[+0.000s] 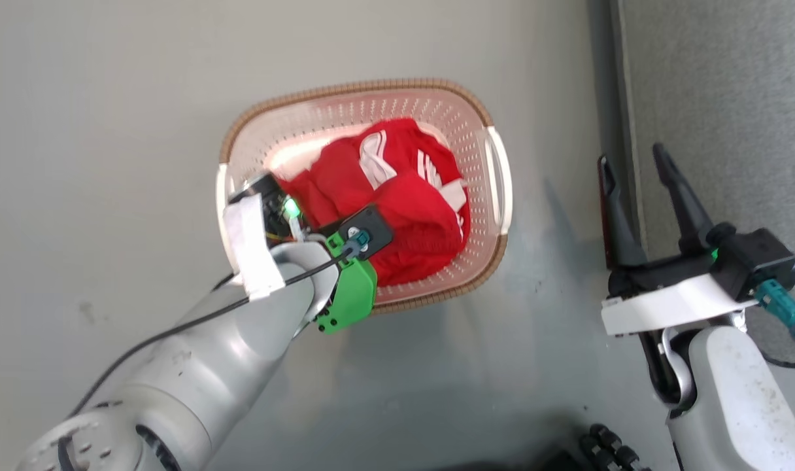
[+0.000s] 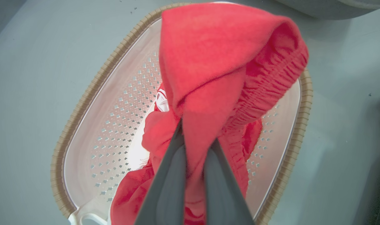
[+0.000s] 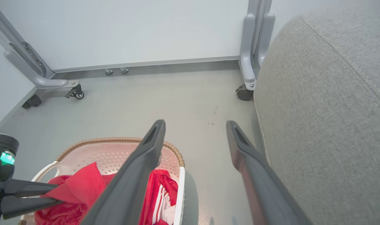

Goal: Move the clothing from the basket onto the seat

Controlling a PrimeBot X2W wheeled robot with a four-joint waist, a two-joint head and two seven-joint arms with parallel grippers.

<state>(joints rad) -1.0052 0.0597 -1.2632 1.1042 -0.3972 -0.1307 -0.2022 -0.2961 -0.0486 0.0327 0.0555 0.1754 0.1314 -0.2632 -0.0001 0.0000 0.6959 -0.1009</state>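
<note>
My left gripper pinches a fold of clothing. It looks light and limp, and the gathered waistband seems the surest hold. My right gripper gapes wide, empty.

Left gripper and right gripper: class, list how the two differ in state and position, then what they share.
The left gripper is shut on the clothing; the right gripper is open, holding nothing. The left is over the basket; the right is beside the seat. Both have two long dark fingers.
</note>
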